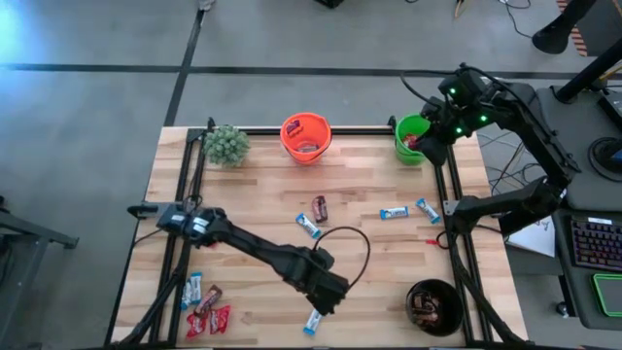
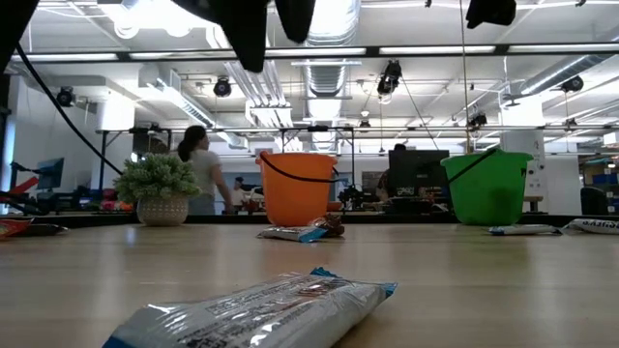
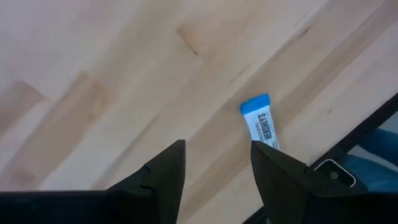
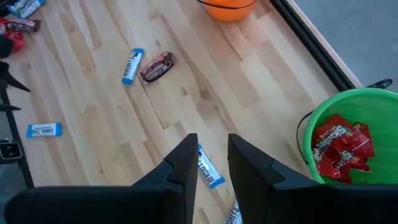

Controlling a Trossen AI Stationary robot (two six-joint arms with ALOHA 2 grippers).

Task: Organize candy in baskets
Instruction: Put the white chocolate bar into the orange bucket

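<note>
Wrapped candy lies scattered on the wooden table. A blue-and-white bar [image 1: 313, 323] [image 3: 261, 121] lies flat near the front edge. My left gripper [image 1: 328, 299] [image 3: 217, 162] hovers open just above and beside it, pointing down with nothing between its fingers. More bars lie mid-table: blue [image 1: 309, 226], brown [image 1: 319, 207], blue [image 1: 394, 213]. The orange basket [image 1: 306, 136] and green basket [image 1: 413, 138] stand at the far edge, and the black basket [image 1: 434, 306] at the near right. My right gripper [image 1: 431, 148] [image 4: 212, 152] hangs high beside the green basket, open by a narrow gap and empty.
A fuzzy potted plant [image 1: 226, 144] stands at the far left. A cluster of red, brown and blue bars [image 1: 206, 306] lies at the near left. The green basket holds red candy [image 4: 339, 146]. Black rails [image 1: 457, 243] run along the table's sides. Bare wood lies around the centre.
</note>
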